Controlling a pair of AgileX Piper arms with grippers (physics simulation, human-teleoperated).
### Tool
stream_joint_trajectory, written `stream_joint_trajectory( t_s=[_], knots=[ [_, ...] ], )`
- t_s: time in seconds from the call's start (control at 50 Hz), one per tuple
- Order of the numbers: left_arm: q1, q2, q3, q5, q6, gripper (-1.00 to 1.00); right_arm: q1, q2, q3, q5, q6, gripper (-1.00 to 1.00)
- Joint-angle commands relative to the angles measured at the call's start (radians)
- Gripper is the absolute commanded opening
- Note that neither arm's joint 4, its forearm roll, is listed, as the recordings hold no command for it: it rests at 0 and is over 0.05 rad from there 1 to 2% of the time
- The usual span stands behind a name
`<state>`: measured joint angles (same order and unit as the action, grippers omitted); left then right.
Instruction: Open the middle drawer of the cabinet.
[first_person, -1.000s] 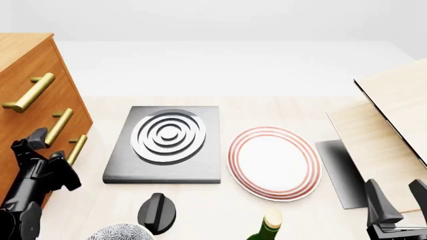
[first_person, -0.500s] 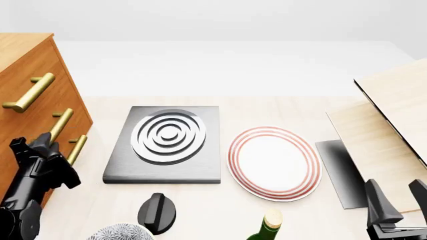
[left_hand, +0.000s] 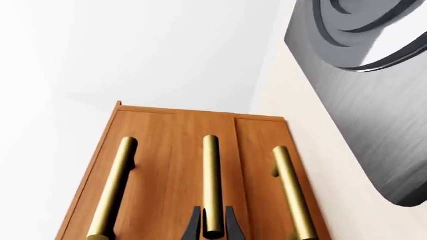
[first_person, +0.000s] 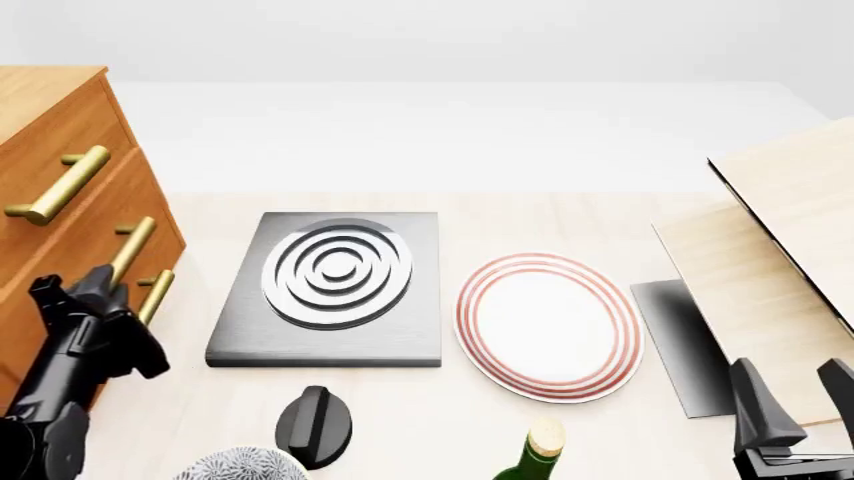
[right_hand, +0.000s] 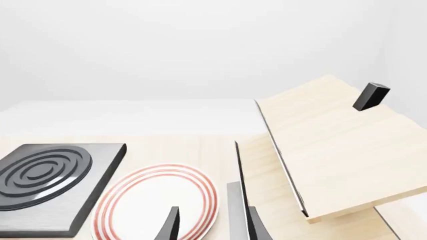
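The orange-brown cabinet (first_person: 54, 110) stands at the table's left edge with three brass bar handles. My left gripper (first_person: 76, 285) is shut on the brass handle (first_person: 127, 248) of the middle drawer (first_person: 134, 200), whose front stands slightly proud of the drawer above. The left wrist view shows the middle drawer (left_hand: 187, 160) and its handle (left_hand: 211, 180) running between my left gripper's (left_hand: 213, 227) two dark fingers. At the front right, my right gripper (first_person: 794, 405) is open and holds nothing; it shows again in the right wrist view (right_hand: 210, 225).
A grey hob slab (first_person: 334, 290) with concentric rings lies beside the cabinet. A red-rimmed plate (first_person: 547, 325) sits centre right. Near the front edge are a black knob (first_person: 316, 425), a patterned bowl (first_person: 240, 465) and a green bottle (first_person: 534, 455). A pale wooden box (first_person: 787, 230) fills the right.
My left gripper has shifted slightly right and toward me while holding the middle handle, and the middle drawer has slid out a little. The right arm has not moved.
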<state>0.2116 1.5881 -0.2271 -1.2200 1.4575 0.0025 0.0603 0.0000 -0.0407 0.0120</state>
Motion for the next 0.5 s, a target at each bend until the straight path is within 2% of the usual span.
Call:
stream_joint_trajectory(
  t_s=[0.02, 0.5],
  knots=[
    [-0.044, -0.004, 0.024, 0.000, -0.012, -1.00, 0.000, -0.014, 0.000, 0.011, -0.004, 1.00],
    [-0.092, -0.038, 0.045, 0.000, -0.024, -1.00, 0.001, -0.014, 0.000, 0.011, -0.004, 1.00]
  ],
)
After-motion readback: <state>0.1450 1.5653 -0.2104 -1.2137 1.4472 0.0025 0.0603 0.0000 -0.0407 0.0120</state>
